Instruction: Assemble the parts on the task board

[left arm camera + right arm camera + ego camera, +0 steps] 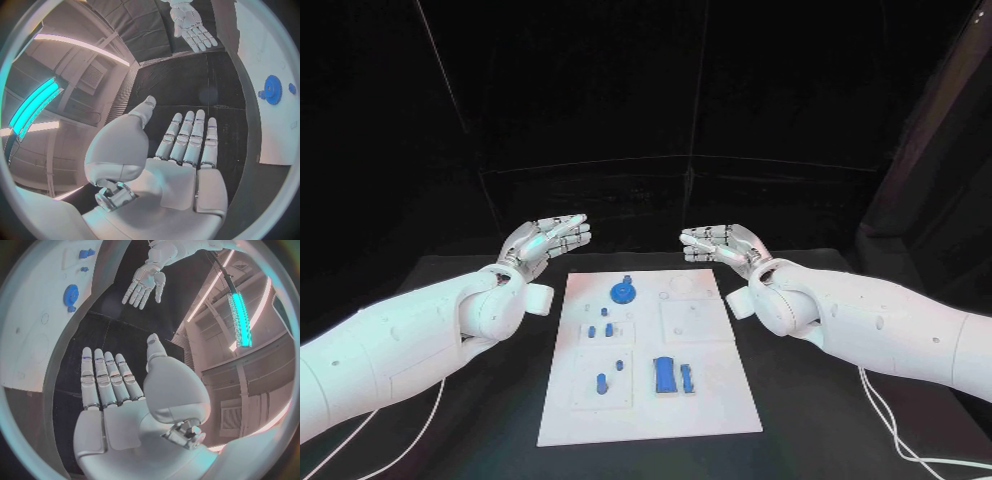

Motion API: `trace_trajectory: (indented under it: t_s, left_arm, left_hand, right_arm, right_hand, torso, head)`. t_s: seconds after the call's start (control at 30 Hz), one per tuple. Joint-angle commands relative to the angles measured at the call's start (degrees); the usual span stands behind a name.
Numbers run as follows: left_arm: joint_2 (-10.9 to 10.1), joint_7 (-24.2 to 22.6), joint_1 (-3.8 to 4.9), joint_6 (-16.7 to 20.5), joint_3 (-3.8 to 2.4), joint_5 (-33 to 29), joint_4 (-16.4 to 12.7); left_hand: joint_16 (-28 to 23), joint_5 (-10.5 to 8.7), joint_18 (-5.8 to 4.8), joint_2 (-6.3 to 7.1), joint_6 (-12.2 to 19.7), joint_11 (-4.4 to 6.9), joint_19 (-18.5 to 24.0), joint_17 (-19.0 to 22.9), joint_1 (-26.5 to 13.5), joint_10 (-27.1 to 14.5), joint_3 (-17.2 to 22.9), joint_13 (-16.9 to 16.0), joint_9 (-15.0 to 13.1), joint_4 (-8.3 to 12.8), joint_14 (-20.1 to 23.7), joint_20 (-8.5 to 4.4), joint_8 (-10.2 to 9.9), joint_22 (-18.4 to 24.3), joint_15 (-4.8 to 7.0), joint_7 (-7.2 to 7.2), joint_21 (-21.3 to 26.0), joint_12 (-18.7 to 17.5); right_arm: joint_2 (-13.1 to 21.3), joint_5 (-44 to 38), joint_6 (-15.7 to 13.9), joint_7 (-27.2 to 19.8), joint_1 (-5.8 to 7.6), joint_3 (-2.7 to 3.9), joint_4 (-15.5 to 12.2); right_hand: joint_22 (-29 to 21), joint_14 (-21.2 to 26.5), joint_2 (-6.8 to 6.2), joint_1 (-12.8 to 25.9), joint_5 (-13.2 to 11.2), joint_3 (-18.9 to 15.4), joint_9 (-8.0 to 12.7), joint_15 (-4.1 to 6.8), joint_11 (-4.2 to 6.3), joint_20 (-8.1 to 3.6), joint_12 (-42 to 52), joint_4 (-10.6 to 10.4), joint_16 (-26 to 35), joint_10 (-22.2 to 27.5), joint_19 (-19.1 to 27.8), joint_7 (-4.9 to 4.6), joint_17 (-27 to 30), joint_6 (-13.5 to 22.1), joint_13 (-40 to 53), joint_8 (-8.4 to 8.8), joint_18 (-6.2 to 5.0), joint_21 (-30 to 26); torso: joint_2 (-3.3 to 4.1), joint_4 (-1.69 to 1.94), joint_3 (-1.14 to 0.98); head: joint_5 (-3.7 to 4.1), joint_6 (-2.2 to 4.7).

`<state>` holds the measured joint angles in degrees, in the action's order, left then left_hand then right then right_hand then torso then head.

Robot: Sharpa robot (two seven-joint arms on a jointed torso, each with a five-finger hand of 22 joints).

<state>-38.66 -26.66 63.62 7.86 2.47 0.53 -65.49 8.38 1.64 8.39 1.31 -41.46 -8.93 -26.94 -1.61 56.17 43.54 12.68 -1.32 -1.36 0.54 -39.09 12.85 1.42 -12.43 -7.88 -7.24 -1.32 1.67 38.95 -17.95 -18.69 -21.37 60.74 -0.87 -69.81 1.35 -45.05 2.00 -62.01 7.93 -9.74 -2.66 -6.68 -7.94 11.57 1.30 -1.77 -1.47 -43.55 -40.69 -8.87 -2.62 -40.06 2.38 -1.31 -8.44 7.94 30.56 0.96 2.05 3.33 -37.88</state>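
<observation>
The white task board [718,410] lies in the middle of the black table. On it a round blue gear [625,293] sits near the far edge, small blue pegs [604,330] stand in the left middle, and a flat blue block [666,374] with a slim pin [689,376] beside it lies nearer me. My left hand [545,240] hovers beyond the board's far left corner, fingers straight and apart, holding nothing. My right hand [721,243] mirrors it past the far right corner, also flat and empty. The gear [272,89] and the board [37,315] appear in the wrist views.
Black table surface [473,440] surrounds the board on all sides. White cables [884,420] trail over the table near my right arm, and another cable [387,420] runs by my left arm. A dark curtain backs the table's far edge.
</observation>
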Motion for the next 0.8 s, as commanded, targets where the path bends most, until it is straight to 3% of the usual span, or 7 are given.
trace_trajectory:
  t_s: [0.03,0.23,0.33,0.37,0.43,0.47,0.8]
  left_arm:
    - [-0.28,-0.42,-0.11,3.42,-0.24,0.15,-1.78]
    - [-1.85,-1.16,-1.03,12.41,-0.85,-0.04,-7.99]
    - [-2.81,-1.61,-1.59,17.89,-1.22,-0.15,-11.77]
    - [-3.14,-1.77,-1.78,19.77,-1.35,-0.19,-13.08]
    - [-3.91,-2.13,-2.23,24.16,-1.65,-0.28,-16.11]
    - [-4.20,-2.27,-2.40,25.83,-1.76,-0.32,-17.26]
    - [-5.94,-3.09,-3.41,35.74,-2.44,-0.52,-24.11]
  left_hand:
    - [-2.59,-1.64,-2.52,-1.31,12.79,2.75,8.31,1.61,-17.34,-13.44,-3.93,1.32,1.36,-0.54,12.07,-3.97,-1.42,3.84,2.43,2.24,1.32,-1.67]
    - [-3.93,-1.64,-3.53,-1.31,19.45,4.19,12.63,1.61,-26.34,-20.44,-5.95,1.32,1.36,-0.54,18.36,-6.05,-1.42,5.83,3.71,7.24,1.32,-1.67]
    - [-8.38,-1.64,-3.76,-1.31,21.98,4.72,14.28,1.61,-29.77,-23.10,-6.72,1.32,1.36,-0.54,20.72,-6.83,-1.42,6.59,7.88,7.24,1.32,-1.67]
    - [-8.38,-1.64,-3.75,-1.31,22.79,8.93,14.79,1.61,-30.86,-23.92,-6.99,1.32,1.36,-0.54,21.47,-7.07,-1.42,6.83,7.88,7.24,1.32,-1.67]
    - [-8.38,-1.64,-8.39,-1.31,24.47,8.93,15.91,1.61,-33.15,-25.69,-7.47,1.32,1.36,-0.54,23.09,-7.58,-1.42,7.34,7.88,7.24,1.32,-1.67]
    - [-8.38,-1.64,-8.39,-1.31,25.12,8.93,16.35,1.61,-34.05,-26.41,-7.70,1.32,1.36,-0.54,23.70,-7.78,-1.42,7.54,7.88,7.24,1.32,-1.67]
    - [-8.38,-1.64,-8.39,-1.31,30.61,8.93,19.92,1.61,-41.46,-32.15,-12.68,1.32,1.36,-0.54,28.88,-12.85,-1.42,12.43,7.88,7.24,1.32,-1.67]
  right_arm:
    - [0.45,2.20,-3.79,-1.05,0.01,0.14,-2.11]
    - [2.65,8.75,-12.78,-4.11,-0.23,0.44,-9.61]
    - [3.78,12.13,-17.43,-5.70,-0.36,0.60,-13.48]
    - [4.11,13.11,-18.77,-6.15,-0.40,0.64,-14.59]
    - [4.77,15.07,-21.47,-7.08,-0.47,0.73,-16.85]
    - [5.00,15.75,-22.40,-7.39,-0.50,0.76,-17.62]
    - [5.74,17.95,-25.43,-8.43,-0.58,0.87,-20.14]
  right_hand:
    - [-1.35,13.90,-2.00,19.14,-2.45,2.99,2.66,2.07,2.45,-3.56,-1.30,1.77,1.47,13.43,12.55,2.74,2.62,12.37,-2.38,1.31,2.56,-2.44]
    - [-1.35,21.10,-2.00,29.06,-3.73,4.43,2.66,6.68,3.71,-5.42,-1.30,1.77,1.47,20.42,19.07,4.16,2.62,18.80,-2.38,1.31,3.26,-3.68]
    - [-1.35,23.90,-2.00,32.89,-7.93,5.08,2.66,6.68,7.94,-6.13,-1.30,1.77,1.47,23.10,21.59,4.71,2.62,21.25,-2.38,1.31,3.80,-7.94]
    - [-1.35,24.73,-2.00,34.02,-7.93,5.19,2.66,6.68,7.94,-6.34,-1.30,1.77,1.47,23.90,22.34,8.87,2.62,21.99,-2.38,1.31,3.80,-7.94]
    - [-1.35,26.55,-2.00,36.54,-7.93,5.64,2.66,6.68,7.94,-6.80,-1.30,1.77,1.47,25.65,23.98,8.87,2.62,23.61,-2.38,1.31,4.42,-7.94]
    - [-1.35,27.30,-2.00,37.59,-7.93,5.70,2.66,6.68,7.94,-7.03,-1.30,1.77,1.47,26.41,24.65,8.87,2.62,24.24,-2.38,1.31,8.44,-7.94]
    - [-1.35,33.18,-2.00,45.69,-7.93,9.74,2.66,6.68,7.94,-11.57,-1.30,1.77,1.47,32.06,29.82,8.87,2.62,29.52,-2.38,1.31,8.44,-7.94]
  torso:
    - [0.31,-0.45,-0.90]
    - [0.60,-0.93,-1.99]
    - [0.62,-0.96,-2.05]
    - [0.62,-0.96,-2.05]
    - [0.62,-0.96,-2.05]
    - [0.62,-0.96,-2.05]
    - [0.62,-0.96,-2.05]
  head:
    - [-1.34,1.40]
    - [-3.23,3.39]
    - [-3.33,3.50]
    - [-3.33,3.50]
    - [-3.33,3.50]
    - [-3.33,3.50]
    - [-3.33,3.50]
